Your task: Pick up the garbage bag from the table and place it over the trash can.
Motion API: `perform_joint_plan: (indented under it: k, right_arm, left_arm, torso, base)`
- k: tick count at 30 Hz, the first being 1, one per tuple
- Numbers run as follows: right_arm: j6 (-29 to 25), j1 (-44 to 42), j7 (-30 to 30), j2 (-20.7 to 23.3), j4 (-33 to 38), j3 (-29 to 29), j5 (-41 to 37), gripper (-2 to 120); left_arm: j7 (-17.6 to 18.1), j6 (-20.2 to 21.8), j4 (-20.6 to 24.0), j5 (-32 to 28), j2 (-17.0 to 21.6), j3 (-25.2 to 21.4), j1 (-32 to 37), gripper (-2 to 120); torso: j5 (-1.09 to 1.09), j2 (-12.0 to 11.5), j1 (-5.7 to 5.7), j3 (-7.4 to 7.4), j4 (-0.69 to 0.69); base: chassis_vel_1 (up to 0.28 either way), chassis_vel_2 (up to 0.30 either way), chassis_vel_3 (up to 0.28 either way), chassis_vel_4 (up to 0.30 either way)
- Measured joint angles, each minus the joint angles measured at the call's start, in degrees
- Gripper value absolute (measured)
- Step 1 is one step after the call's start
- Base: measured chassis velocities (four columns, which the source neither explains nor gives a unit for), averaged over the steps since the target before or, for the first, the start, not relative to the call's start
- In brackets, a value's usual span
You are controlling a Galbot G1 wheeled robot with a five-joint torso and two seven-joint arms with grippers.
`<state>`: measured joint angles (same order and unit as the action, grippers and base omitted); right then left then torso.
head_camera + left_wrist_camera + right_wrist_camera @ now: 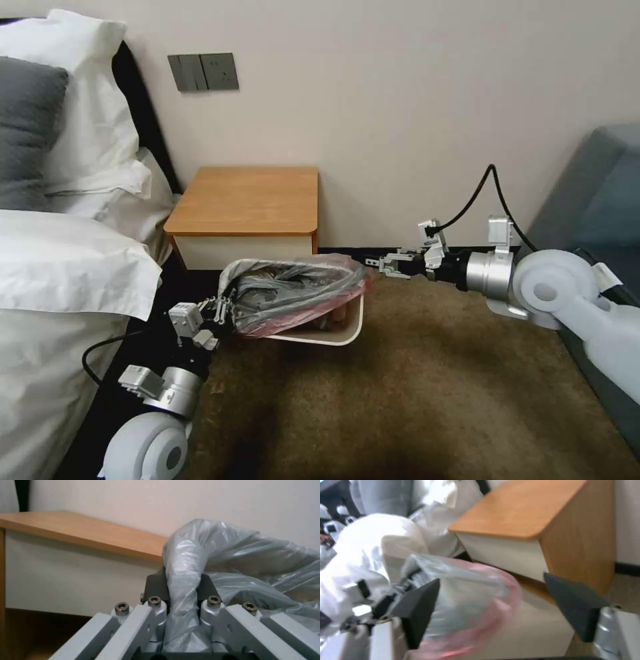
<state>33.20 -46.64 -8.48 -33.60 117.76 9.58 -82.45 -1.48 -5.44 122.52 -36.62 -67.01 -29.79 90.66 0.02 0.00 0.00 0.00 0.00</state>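
Note:
The grey garbage bag [293, 290] with its pinkish-red edge is spread above the cream trash can [325, 339], on the carpet in front of the table [247, 200]. My left gripper [223, 310] is shut on the bag's left end. In the left wrist view a fold of the bag's film [186, 562] is pinched between the dark pads [156, 585]. My right gripper [387, 265] is open, just off the bag's right end and holding nothing. In the right wrist view its pads [420, 605] stand wide apart, with the bag [463, 592] and the can [536, 630] ahead.
A bed with white linen [60, 267] stands close on the left. A grey sofa [600, 193] is on the right, the wall behind. Brown carpet [400, 400] lies open in front of the can. The table's top is bare.

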Motion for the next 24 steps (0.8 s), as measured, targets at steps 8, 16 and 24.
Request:
perform_joint_plan:
  k: [8,16,24]
  right_arm:
    - [-0.4,-4.7,23.5,-2.4,15.1,8.3,-23.6,100]
    - [-6.2,-4.8,45.3,-8.6,24.6,5.1,-46.6,100]
    - [-13.6,-5.9,53.9,-15.5,25.7,1.0,-48.6,100]
  left_arm:
    - [2.5,0.5,0.4,1.0,-0.2,-0.1,-0.8,8]
    - [2.8,0.9,0.8,1.6,-0.4,0.2,-1.4,8]
    - [3.1,1.2,1.3,1.6,-0.4,0.4,-1.7,8]
  torso:
    - [-0.03,0.0,0.00,0.00,-0.01]
    - [-0.02,0.0,0.00,0.00,-0.01]
    - [-0.02,0.0,0.00,0.00,0.00]
  base:
    - [0.000,0.000,0.000,0.000]
    - [0.000,0.000,0.000,0.000]
    - [0.000,0.000,0.000,0.000]
